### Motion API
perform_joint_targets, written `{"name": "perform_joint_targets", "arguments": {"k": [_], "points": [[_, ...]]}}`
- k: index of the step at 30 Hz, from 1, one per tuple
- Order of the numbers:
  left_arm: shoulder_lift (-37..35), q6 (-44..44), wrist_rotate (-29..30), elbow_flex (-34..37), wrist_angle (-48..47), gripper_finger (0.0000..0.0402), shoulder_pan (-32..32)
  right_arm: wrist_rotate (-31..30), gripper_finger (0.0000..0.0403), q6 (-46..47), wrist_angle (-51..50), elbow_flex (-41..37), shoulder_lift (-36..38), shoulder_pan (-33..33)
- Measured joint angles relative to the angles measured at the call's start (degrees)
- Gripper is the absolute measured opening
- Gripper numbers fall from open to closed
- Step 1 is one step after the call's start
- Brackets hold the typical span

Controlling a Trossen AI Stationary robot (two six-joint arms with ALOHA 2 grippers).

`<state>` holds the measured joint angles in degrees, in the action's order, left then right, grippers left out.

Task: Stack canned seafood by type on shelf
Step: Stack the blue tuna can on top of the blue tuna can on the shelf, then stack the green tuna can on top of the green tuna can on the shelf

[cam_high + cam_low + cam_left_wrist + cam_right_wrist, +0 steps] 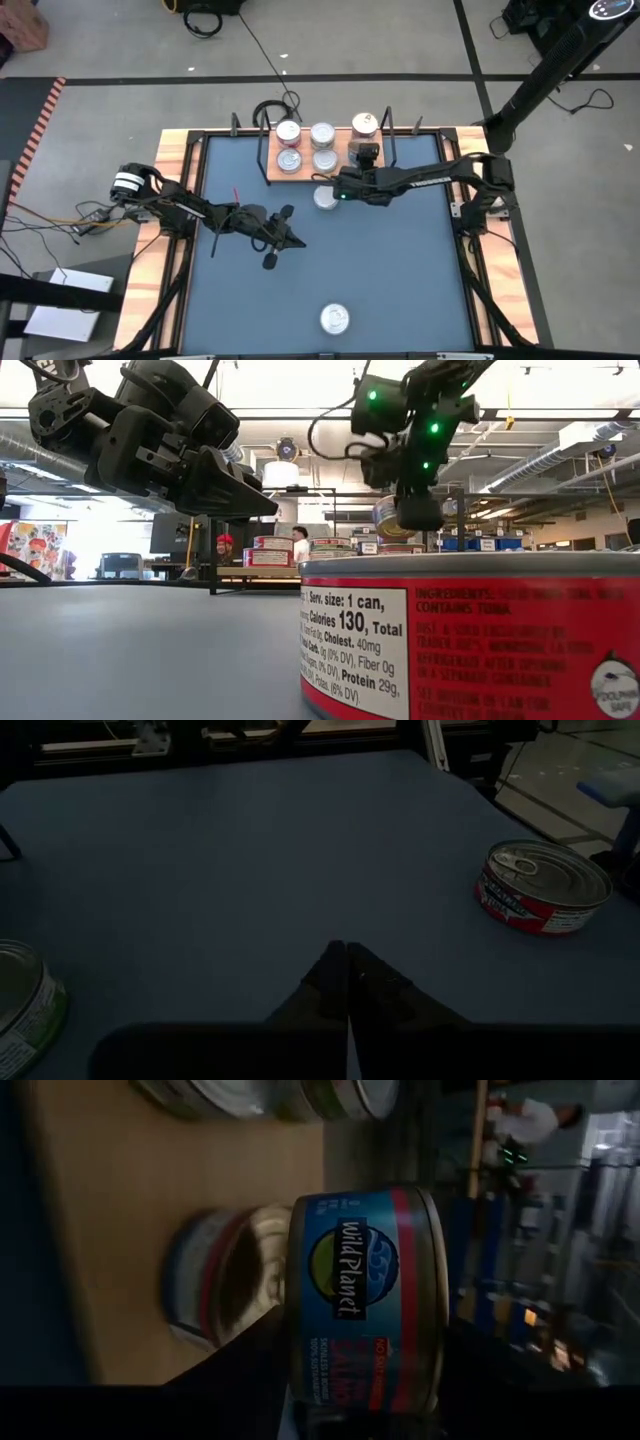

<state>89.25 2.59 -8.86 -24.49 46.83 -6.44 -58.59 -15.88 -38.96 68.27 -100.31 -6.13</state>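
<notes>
Right gripper [366,158]: closed on a blue-labelled Wild Planet can [365,1305], held in the air over the shelf's right part, toward 12 o'clock on the table; the can's rim is pinched between the dark fingers.
Left gripper [292,240]: fingers pressed together, nothing held, poised above the blue table [400,270] left of centre.
Shelf [300,176]: a light wooden board at the 12 o'clock edge, wire uprights at its ends.
Cans on shelf: four silver-lidded tins [305,146] grouped in two rows at its left half; a red-sided tin [364,123] at its right end.
Loose can [326,197]: on the table just below the shelf's front edge.
Red-labelled can [335,319]: alone at 6 o'clock, well apart from the shelf.
</notes>
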Motion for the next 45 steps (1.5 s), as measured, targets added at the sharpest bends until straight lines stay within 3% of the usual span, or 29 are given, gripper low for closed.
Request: {"name": "perform_joint_targets", "arguments": {"k": [7,13,30,40,45], "points": [[0.00,0.07,-0.02,0.00,0.02,0.0005,0.00,-2.99,0.0203,0.74,0.81,0.00,-2.47,-1.89],[0.00,-0.03,0.13,0.00,0.02,0.0005,0.00,0.90,0.0208,1.54,0.80,0.07,-2.62,-3.04],[0.00,-0.70,0.77,0.00,0.02,0.0005,0.00,4.27,0.0345,0.48,-0.41,0.04,-2.09,-3.24],[0.00,-3.12,0.90,0.00,0.00,0.0005,0.00,3.45,0.0334,2.73,-3.45,0.03,4.65,-1.45],[0.00,-3.23,0.93,0.00,0.01,0.0005,-0.01,5.66,0.0315,10.94,-6.29,0.02,9.48,2.41]]}}
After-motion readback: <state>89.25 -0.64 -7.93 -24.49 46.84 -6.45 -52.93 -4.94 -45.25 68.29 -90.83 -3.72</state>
